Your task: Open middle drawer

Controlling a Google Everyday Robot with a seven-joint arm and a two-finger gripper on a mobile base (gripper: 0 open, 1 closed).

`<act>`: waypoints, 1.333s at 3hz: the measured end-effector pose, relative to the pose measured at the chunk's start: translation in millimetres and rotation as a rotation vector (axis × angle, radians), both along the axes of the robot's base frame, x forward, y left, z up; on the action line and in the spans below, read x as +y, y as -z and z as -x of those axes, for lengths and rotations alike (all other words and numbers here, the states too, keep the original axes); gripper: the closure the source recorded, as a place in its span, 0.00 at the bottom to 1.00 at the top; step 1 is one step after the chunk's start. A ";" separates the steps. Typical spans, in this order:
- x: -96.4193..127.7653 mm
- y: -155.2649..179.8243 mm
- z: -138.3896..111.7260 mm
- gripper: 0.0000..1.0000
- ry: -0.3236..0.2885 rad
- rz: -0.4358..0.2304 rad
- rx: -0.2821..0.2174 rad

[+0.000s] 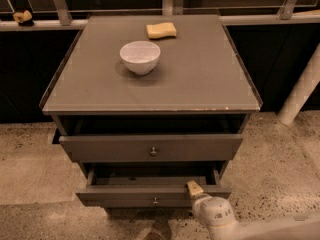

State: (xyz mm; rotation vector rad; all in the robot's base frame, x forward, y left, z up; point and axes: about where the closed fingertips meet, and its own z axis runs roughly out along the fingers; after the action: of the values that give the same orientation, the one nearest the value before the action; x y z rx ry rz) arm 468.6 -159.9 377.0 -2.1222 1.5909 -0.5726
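A: Speckled floor [30,174], grey table [200,84]. Middle drawer [125,198]?
B: Pulled well out; its front's top edge touches the hand [194,188] and runs off leftward. Hand's opening: cannot tell. Judged nearly done.

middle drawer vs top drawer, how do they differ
The middle drawer sticks out farther than the top drawer. Its front is slimmer; the top drawer's is taller. The gripper sits at the middle drawer's upper edge, right of centre; nothing touches the top drawer. Both are grey and partly open.
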 end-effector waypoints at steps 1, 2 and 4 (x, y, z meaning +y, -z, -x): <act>2.4 2.5 9.6 1.00 0.007 -0.009 0.006; 3.8 1.0 15.0 1.00 0.011 -0.014 0.009; 6.0 -1.1 23.6 1.00 0.018 -0.021 0.015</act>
State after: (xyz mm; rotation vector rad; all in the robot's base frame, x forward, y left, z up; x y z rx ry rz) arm 444.9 -154.0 378.2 -2.1032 1.6181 -0.5446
